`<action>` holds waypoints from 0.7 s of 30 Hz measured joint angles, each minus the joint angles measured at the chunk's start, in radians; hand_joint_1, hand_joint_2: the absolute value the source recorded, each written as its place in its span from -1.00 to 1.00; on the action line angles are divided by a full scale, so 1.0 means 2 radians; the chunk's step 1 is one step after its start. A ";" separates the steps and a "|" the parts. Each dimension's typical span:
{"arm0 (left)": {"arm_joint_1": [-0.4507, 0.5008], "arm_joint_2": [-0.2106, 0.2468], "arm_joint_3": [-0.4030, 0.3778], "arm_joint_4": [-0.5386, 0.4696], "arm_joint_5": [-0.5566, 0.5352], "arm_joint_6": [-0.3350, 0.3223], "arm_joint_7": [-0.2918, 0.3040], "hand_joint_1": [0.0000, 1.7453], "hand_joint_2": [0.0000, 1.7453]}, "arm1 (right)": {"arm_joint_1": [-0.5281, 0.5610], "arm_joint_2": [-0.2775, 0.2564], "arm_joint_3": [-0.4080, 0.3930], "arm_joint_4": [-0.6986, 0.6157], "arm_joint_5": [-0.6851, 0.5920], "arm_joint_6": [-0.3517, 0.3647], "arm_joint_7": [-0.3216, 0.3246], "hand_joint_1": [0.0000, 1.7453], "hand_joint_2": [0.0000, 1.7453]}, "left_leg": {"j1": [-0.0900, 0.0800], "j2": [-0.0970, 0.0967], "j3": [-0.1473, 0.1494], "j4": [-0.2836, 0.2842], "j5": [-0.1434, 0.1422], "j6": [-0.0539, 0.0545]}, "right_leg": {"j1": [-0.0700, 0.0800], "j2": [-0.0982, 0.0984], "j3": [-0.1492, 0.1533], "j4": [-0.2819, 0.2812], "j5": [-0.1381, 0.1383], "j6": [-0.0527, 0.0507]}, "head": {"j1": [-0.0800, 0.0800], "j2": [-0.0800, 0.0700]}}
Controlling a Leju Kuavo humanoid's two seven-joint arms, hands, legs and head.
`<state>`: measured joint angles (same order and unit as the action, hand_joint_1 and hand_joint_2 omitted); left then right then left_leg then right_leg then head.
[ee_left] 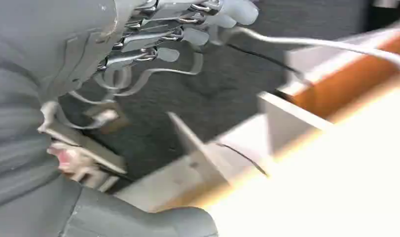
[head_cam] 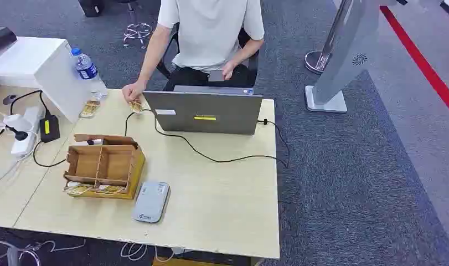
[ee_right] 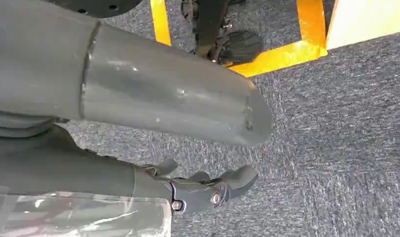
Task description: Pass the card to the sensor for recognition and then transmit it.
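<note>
Left hand moving near the worktop's front edge: sensor unused, cards boxed, both hands empty, fingers loose.

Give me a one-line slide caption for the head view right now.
Wooden card box and grey card sensor near the table's front edge; a seated person behind the laptop.

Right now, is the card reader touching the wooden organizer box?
Apart. The head view shows a strip of bare tabletop between the grey card reader and the near right corner of the wooden organizer box.
</note>
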<state>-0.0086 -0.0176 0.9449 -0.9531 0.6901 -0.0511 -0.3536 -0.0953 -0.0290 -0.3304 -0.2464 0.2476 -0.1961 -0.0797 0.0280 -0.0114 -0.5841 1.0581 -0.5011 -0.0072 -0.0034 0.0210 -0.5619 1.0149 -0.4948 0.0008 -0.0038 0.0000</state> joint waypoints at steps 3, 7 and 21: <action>-0.008 -0.008 -0.001 -0.062 -0.009 0.005 -0.008 -1.00 1.00 | 0.001 0.000 -0.004 0.000 0.003 0.000 0.000 -1.00 1.00 | 0.000 0.000 0.000 0.000 0.000 0.000 | 0.000 0.000 0.000 0.000 0.000 0.000 | 0.000 0.000; -0.024 -0.005 -0.013 -0.119 -0.029 0.018 -0.025 -1.00 1.00 | 0.001 0.000 -0.007 0.000 0.010 0.001 0.000 -1.00 1.00 | 0.000 0.000 0.000 0.000 0.001 0.000 | 0.000 0.000 0.000 0.000 0.001 0.000 | 0.000 0.000; -0.120 0.024 -0.121 -0.225 -0.195 0.089 -0.048 -1.00 1.00 | -0.003 0.000 -0.009 0.000 0.038 0.009 0.008 -1.00 1.00 | -0.001 0.000 0.000 0.000 0.002 0.000 | 0.000 0.000 -0.001 0.001 0.002 0.000 | 0.001 0.000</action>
<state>-0.2479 0.0302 0.7038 -1.4023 0.3005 0.1278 -0.4497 -0.1013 -0.0290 -0.3490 -0.2457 0.3231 -0.1774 -0.0629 0.0268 -0.0115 -0.5844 1.0582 -0.4969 -0.0069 -0.0041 0.0212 -0.5631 1.0166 -0.4906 0.0015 -0.0027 0.0000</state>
